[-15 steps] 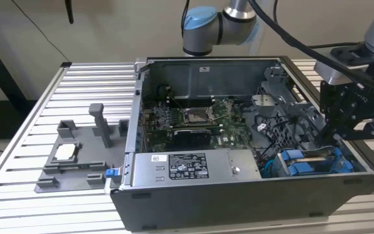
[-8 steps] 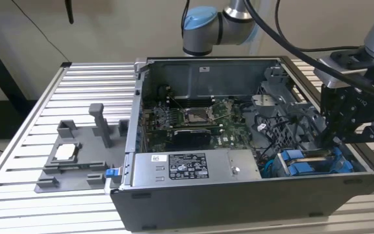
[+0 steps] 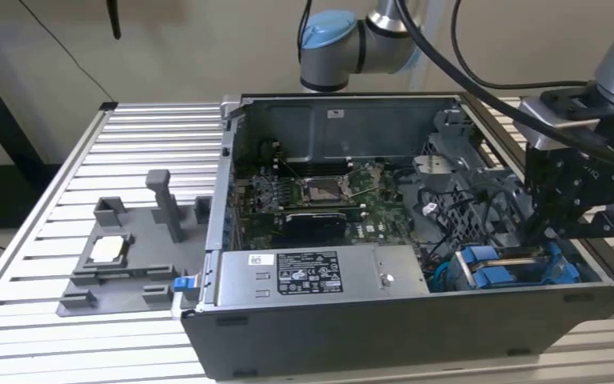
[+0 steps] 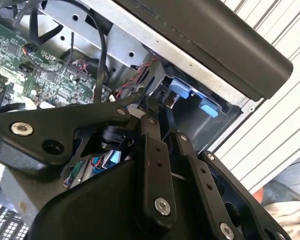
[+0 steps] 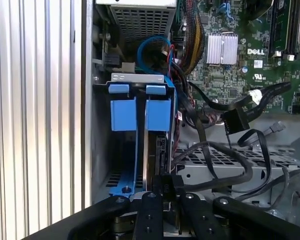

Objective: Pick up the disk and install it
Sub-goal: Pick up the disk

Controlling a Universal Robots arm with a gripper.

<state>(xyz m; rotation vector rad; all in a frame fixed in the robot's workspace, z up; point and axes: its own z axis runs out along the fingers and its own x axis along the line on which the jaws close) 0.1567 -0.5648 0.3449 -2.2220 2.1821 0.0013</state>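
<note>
the flat silver-grey hard drive in its bright blue plastic carrier [image 5: 157, 116] stands on edge in the drive bay at the corner of the open black metal computer case [image 3: 392, 328], on the exterior view's right. the black two-finger gripper [image 5: 167, 185] is drawn narrow and seems to pinch the drive's exposed edge. the drive looks dense, rigid, smooth-faced and shock-sensitive, so it is best gripped firmly by its edges, sparing the springy tabs
</note>
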